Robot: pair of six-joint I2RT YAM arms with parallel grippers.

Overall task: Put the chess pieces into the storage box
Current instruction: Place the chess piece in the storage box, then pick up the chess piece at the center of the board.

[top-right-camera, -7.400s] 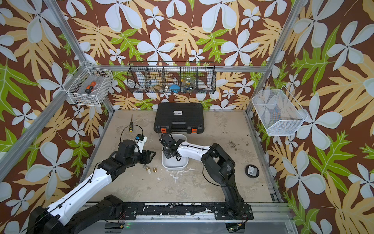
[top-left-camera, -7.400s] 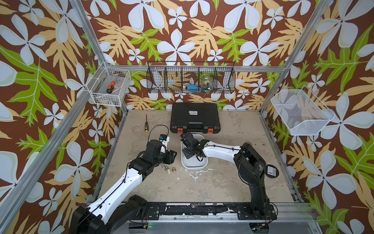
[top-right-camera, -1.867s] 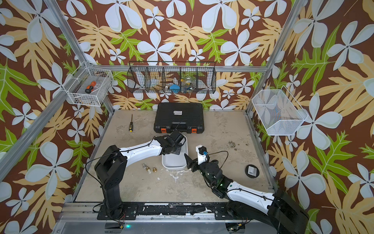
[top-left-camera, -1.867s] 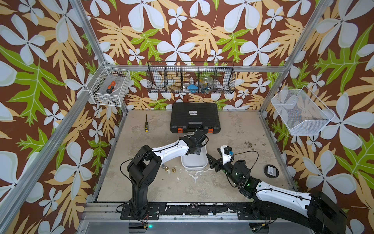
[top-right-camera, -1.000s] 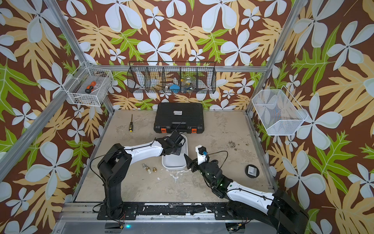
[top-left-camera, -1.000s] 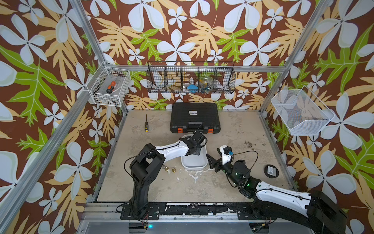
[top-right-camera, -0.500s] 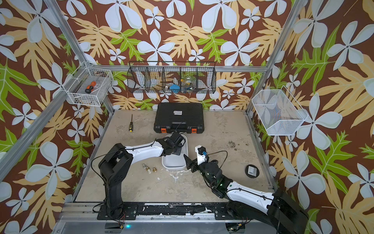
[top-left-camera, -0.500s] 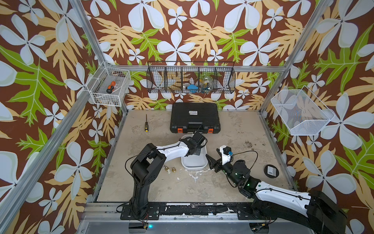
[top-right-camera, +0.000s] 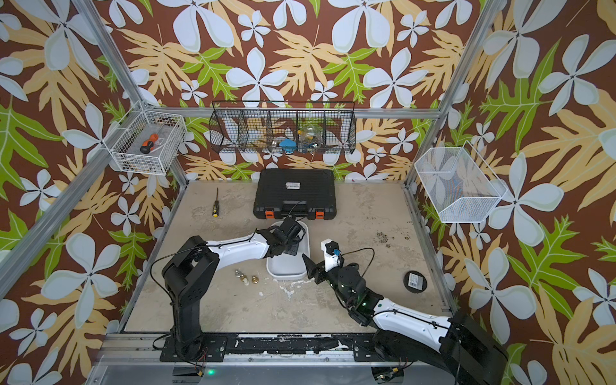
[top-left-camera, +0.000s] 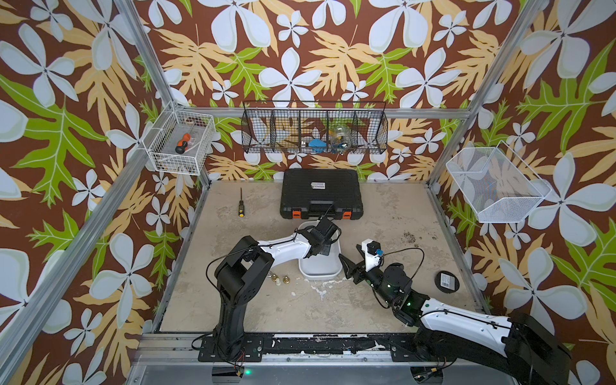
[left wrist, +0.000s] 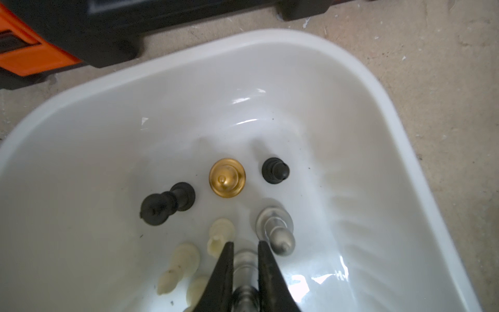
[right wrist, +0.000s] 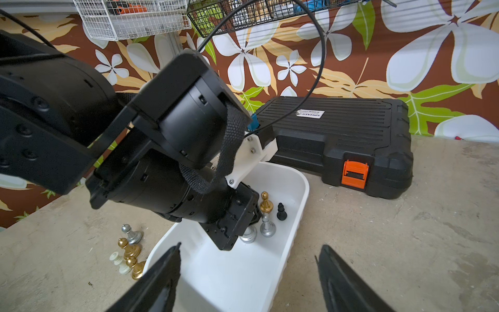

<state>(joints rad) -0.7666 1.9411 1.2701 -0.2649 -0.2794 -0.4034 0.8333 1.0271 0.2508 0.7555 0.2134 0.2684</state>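
Note:
The white storage box (top-left-camera: 320, 275) lies in front of the black case. My left gripper (left wrist: 244, 244) reaches down into it, its fingers close against both sides of a silver chess piece (right wrist: 248, 234) whose base rests on the box floor. Around it in the box are a gold piece (left wrist: 227, 177), two black ones (left wrist: 275, 170), another silver one (left wrist: 275, 229) and cream ones (left wrist: 220, 236). Several more chess pieces (top-left-camera: 276, 278) stand on the table left of the box. My right gripper (right wrist: 251, 245) hovers open at the box's right near corner, holding nothing.
A black toolcase (top-left-camera: 320, 193) with orange latches stands just behind the box. A screwdriver (top-left-camera: 240, 208) lies at the back left, and a black round disc (top-left-camera: 448, 282) at the right. Wire baskets (top-left-camera: 315, 131) hang on the walls.
The left arm's elbow has swung closer to the box while its gripper stayed low inside it. The right arm has not moved.

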